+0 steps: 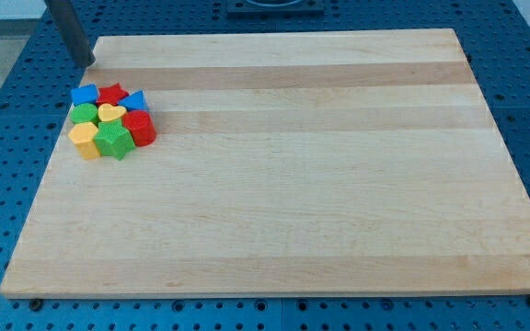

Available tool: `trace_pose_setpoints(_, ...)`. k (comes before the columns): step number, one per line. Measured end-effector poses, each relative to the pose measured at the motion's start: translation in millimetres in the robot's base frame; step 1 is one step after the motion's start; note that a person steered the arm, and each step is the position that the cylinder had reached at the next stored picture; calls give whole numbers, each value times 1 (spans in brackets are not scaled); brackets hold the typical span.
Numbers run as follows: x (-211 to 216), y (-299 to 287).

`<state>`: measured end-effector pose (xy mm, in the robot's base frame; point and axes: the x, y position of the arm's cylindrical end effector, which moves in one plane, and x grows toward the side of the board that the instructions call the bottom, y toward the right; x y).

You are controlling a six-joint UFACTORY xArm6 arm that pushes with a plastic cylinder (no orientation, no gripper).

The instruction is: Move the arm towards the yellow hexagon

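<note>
The yellow hexagon (pixel 84 140) lies at the lower left of a tight cluster of blocks near the board's left edge. My tip (pixel 88 62) is at the board's top left corner, above the cluster and apart from it, well above the yellow hexagon. Next to the hexagon sit a green star (pixel 113 140), a yellow heart (pixel 110 113) and a green block (pixel 84 113).
The cluster also holds a red block (pixel 140 128), a red star (pixel 111 93), a blue block (pixel 85 94) and a blue block (pixel 137 100). The wooden board (pixel 293 165) lies on a blue perforated table.
</note>
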<state>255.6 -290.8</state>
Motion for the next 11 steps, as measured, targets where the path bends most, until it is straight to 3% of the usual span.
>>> trace_pose_setpoints(2,22,219)
trace_pose_setpoints(3,86,268)
trace_pose_setpoints(4,181,249)
trace_pose_setpoints(5,244,182)
trace_pose_setpoints(6,278,77)
trace_pose_setpoints(7,284,-11)
trace_pose_setpoints(9,282,-14)
trace_pose_setpoints(11,225,-14)
